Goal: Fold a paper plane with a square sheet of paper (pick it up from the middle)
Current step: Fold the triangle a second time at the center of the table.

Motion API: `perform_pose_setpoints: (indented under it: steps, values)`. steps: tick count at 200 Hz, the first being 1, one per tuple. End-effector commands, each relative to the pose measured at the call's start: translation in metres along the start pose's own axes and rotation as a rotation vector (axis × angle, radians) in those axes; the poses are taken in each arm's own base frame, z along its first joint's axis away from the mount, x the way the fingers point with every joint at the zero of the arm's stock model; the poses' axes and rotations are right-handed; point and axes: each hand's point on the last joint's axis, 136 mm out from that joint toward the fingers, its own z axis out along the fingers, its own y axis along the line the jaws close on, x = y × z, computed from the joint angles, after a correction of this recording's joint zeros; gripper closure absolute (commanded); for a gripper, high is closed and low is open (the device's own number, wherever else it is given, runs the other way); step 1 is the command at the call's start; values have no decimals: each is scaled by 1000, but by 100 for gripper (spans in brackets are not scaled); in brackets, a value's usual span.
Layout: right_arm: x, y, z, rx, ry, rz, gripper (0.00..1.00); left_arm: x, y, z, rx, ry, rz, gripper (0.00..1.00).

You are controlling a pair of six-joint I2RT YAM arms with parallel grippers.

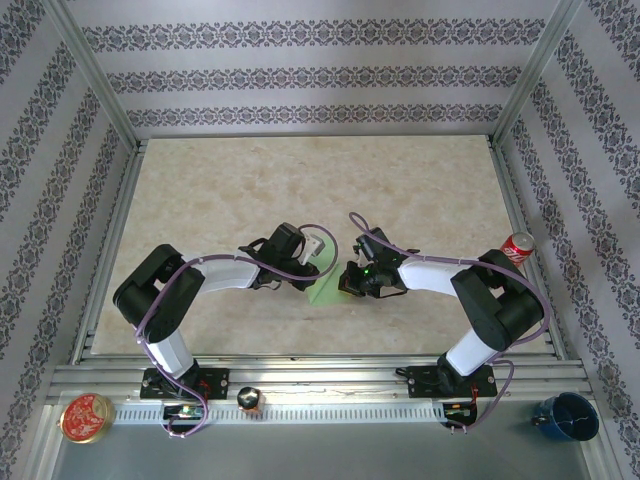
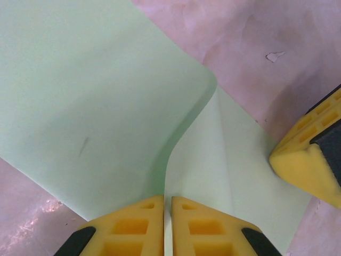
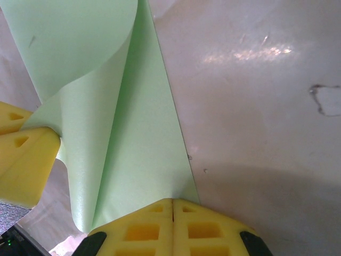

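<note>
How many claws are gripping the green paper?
1. The left claw pinches the paper at its raised fold; the right claw presses on its other side.

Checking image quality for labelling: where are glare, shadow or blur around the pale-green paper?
Right wrist: glare streaks on the beige marbled tabletop, soft shadow lower down; thin pale-green paper sheet sharp. Left wrist: pinkish cast, left gripper's yellow fingertips slightly soft. Top external: even light.

The far half of the table [image 1: 320, 180] lies wide open, and both side strips too, save for a red can [image 1: 517, 247] standing at the right edge close by the right arm [image 1: 490, 300]. Near the middle the left gripper [image 2: 167, 213] and right gripper [image 3: 173, 210] sit close together, the left pinched and the right pressing on the curled square sheet of paper [image 2: 96, 106], which closes the narrow gap between them.
</note>
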Motion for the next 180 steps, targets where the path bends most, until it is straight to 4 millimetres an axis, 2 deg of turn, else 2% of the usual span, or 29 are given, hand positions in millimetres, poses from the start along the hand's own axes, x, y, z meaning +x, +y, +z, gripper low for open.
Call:
perform_pose_setpoints:
  steps: [1,180]
  values:
    - [6,-11,5,47,26,21,100,-1,9,1,-25,15,11,88]
    - [7,-11,6,46,36,25,100,-3,12,7,-36,8,33,87]
